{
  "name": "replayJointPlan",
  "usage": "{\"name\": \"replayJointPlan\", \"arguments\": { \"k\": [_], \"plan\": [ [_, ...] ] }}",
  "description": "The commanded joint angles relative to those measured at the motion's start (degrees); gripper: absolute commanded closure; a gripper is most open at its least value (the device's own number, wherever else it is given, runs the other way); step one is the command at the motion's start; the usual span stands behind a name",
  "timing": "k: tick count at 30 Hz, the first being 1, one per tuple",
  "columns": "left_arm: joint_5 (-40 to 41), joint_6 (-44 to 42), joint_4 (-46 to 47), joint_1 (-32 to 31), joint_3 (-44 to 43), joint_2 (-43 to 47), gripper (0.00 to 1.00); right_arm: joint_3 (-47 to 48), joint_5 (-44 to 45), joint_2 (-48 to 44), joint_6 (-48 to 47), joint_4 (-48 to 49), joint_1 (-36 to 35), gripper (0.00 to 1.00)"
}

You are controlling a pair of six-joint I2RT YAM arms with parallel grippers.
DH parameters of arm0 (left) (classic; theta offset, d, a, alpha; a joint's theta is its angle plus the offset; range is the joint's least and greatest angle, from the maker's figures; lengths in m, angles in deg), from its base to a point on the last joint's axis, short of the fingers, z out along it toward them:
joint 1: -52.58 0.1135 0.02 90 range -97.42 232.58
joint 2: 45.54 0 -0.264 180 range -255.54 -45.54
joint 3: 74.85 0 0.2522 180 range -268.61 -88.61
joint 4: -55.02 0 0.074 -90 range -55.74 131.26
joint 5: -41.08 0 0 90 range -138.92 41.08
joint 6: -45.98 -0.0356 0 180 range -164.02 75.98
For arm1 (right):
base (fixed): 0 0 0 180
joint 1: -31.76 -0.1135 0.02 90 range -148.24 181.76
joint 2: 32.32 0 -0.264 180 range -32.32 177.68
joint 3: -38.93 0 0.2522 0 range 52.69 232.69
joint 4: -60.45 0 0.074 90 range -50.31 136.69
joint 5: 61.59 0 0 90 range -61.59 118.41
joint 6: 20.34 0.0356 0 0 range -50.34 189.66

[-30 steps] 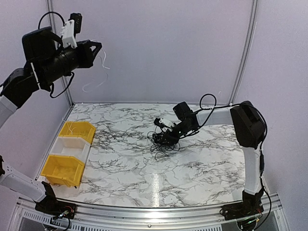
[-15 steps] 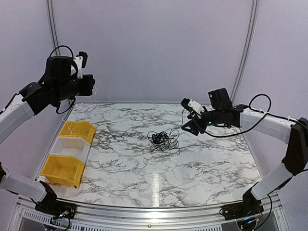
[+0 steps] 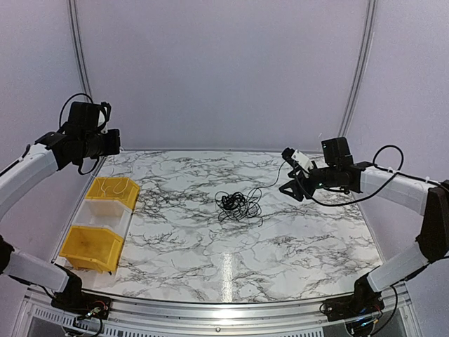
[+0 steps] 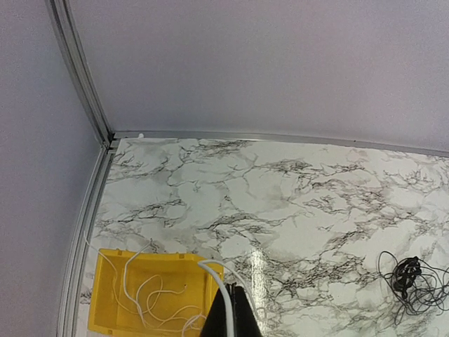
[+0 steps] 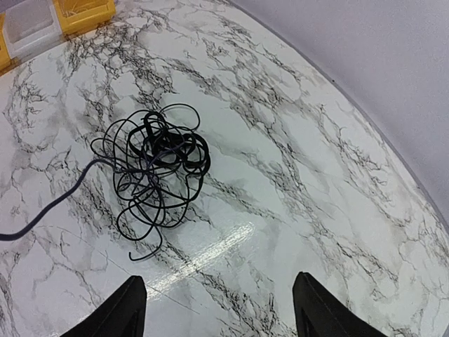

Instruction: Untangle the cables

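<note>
cables: black bunch lying loose at mid table. right gripper: hovering nearby, fingers gaping wide, gripping nothing. left gripper: pinching white wire trailing into yellow bin.

Marble-patterned table, pale lilac walls

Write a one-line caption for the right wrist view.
Open right end effector hovers over tangled black cables on the marble table, one strand running off-frame left.
</note>
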Motion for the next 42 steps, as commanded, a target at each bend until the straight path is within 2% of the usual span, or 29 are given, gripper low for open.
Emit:
{"name": "replayJointPlan", "arguments": {
  "k": [1,14,33,37,42],
  "plan": [
    [-0.6,-0.2,0.7,3.2,2.3,-0.9,1.00,0.7,-3.4,0.9,-0.8,0.6,0.0,0.29],
    [-1.6,-0.7,6.5,10.6,7.2,-7.8,1.00,0.7,-3.8,1.5,-2.3,-0.2,0.0,0.30],
    [-2.3,-1.5,10.6,11.5,2.9,-22.1,1.00,1.5,-4.0,3.9,-3.5,-1.9,0.0,0.31],
    [-0.6,-1.7,7.2,11.6,5.5,-20.6,1.00,1.5,-3.7,4.0,-3.6,-1.9,0.0,0.31],
    [3.7,-1.5,3.8,11.8,11.1,-13.2,1.00,1.6,-3.9,4.2,-4.1,-2.2,0.0,0.31]
  ]
}}
